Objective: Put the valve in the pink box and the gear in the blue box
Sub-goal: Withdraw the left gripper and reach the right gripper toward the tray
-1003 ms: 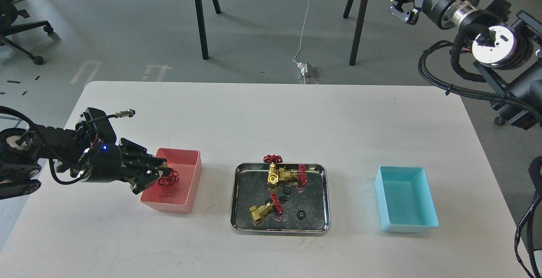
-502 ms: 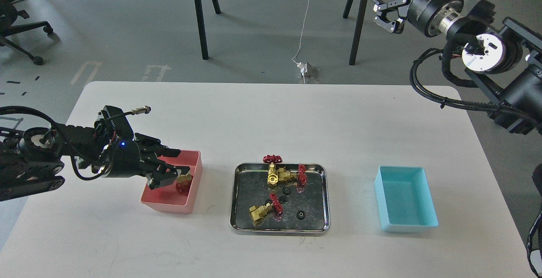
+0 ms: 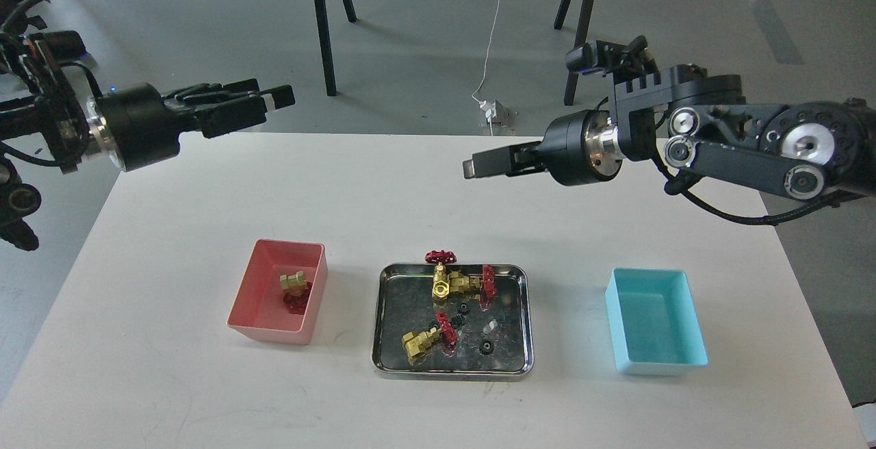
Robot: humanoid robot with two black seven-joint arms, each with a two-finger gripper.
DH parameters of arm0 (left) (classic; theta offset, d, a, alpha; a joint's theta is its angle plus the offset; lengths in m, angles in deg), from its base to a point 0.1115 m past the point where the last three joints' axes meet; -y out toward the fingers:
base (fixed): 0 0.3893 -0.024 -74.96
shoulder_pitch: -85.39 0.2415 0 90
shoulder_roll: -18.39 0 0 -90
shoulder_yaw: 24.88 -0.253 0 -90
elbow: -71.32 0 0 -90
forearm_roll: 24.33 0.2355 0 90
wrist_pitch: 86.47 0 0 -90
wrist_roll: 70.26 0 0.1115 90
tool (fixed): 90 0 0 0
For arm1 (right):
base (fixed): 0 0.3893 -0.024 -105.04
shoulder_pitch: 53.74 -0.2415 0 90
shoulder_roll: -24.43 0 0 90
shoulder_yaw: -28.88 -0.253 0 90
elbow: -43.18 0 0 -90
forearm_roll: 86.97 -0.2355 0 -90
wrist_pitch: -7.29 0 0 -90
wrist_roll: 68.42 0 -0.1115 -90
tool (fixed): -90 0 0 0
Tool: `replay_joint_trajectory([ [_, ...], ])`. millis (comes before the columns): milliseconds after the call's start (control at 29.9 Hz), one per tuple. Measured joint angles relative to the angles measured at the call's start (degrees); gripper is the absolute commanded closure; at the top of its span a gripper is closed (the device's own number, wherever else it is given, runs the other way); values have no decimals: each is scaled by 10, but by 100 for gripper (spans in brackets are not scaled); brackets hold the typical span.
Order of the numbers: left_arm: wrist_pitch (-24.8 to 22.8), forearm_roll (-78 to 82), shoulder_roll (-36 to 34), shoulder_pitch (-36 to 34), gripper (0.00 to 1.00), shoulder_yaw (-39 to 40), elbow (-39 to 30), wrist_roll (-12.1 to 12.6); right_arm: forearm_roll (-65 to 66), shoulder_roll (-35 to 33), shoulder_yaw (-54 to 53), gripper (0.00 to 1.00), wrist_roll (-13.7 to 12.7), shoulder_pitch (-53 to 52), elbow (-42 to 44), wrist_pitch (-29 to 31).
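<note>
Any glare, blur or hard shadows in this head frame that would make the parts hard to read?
Head view: sharp overall, light soft and even; the steel tray mirrors its surroundings, so the black gears half vanish against it; the valve in the pink box reads clearly; both grippers are dark, jaw state hard to tell.

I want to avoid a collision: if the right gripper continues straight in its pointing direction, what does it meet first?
Probably the table top: the right gripper points left and down, seemingly above the table; depth is unclear.

Valve [image 3: 295, 288] lies inside pink box [image 3: 277, 291]. Steel tray [image 3: 452, 319] holds valves, gears [image 3: 485, 347]. Blue box [image 3: 655, 320] right. Left gripper [image 3: 270, 100], right gripper [image 3: 479, 165] above surface [image 3: 424, 189], holding nothing.
</note>
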Motion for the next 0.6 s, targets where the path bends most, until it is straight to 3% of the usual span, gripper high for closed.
replay_joint_trajectory([
  [134,-8,-189,0,4,5,47,-48,0,67,65,128,1,1,-70,-64,1],
  [268,-25,-315,43,5,5,97,-58,0,124,141,219,3,1,-105,-95,5],
  [468,-42,-407,74,15,5,138,-56,0,166,222,284,26,0,-95,-90,4],
  [602,-41,-411,86,31,5,141,-56,0,178,237,306,34,-2,-74,-86,-1],
])
